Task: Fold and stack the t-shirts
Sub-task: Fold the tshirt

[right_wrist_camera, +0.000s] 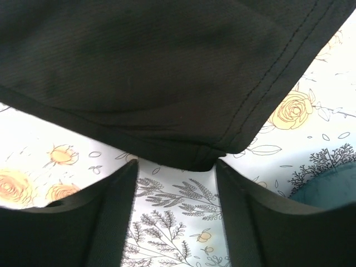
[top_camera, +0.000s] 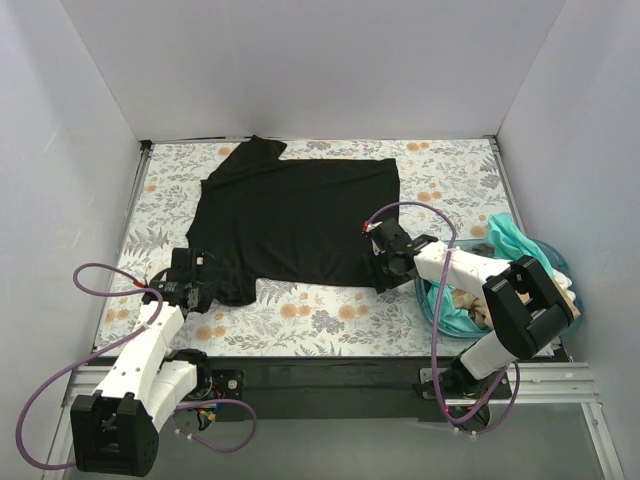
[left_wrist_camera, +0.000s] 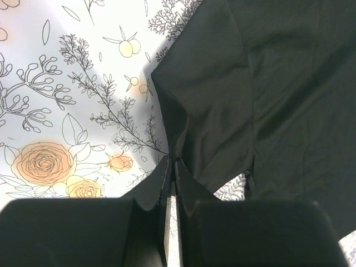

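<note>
left gripper (left_wrist_camera: 173,169) is clenched on a pinch of cloth at the near left edge of the black shirt (top_camera: 295,215), which lies spread on the table (top_camera: 320,315). right gripper (right_wrist_camera: 177,167) is spread wide, with the near right hem corner just between its fingers and not yet pinched. i'd push it in a little deeper before closing, so both corners lift evenly and the fold comes out square.

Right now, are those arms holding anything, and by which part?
The left gripper pinches the black t-shirt by a raised fold at its near-left edge, jaws shut. The right gripper, jaws open at the near-right corner, holds nothing.
</note>
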`<act>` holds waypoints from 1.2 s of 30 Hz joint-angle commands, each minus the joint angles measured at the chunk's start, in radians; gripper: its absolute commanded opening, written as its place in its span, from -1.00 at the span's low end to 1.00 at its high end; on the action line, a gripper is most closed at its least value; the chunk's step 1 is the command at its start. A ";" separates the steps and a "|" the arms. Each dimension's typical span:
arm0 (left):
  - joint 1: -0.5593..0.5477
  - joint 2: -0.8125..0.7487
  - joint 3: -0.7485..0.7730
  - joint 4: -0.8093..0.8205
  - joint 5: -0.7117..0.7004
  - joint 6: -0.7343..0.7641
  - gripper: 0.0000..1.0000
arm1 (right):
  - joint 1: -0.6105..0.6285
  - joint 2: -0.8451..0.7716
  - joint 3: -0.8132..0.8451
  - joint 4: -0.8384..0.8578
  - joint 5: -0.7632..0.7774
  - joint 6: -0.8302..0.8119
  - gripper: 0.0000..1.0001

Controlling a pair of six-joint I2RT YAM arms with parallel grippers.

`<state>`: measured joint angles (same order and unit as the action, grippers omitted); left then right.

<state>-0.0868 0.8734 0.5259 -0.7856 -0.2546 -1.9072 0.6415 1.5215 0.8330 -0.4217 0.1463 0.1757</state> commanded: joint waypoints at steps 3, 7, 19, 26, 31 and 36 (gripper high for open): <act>0.002 -0.004 0.042 -0.007 -0.025 0.004 -1.00 | -0.003 0.035 0.038 -0.017 0.033 -0.013 0.13; 0.002 -0.004 0.048 0.009 -0.025 0.010 -1.00 | -0.003 0.036 0.035 -0.015 0.025 -0.018 -0.29; 0.002 0.018 0.117 0.118 0.043 0.074 -1.00 | -0.003 -0.009 0.077 -0.014 0.073 -0.027 -0.97; 0.002 0.059 0.178 0.175 0.074 0.102 -1.00 | -0.003 -0.040 0.127 -0.012 0.122 -0.036 -0.97; 0.002 0.107 0.230 0.209 0.071 0.109 -1.00 | -0.014 -0.018 0.182 -0.015 0.145 -0.056 -0.97; 0.002 0.199 0.316 0.229 0.054 0.120 -1.00 | -0.039 0.015 0.238 -0.015 0.139 -0.065 -0.97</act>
<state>-0.0868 1.0473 0.7799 -0.5911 -0.1894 -1.8095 0.6189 1.5177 1.0069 -0.4446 0.2634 0.1265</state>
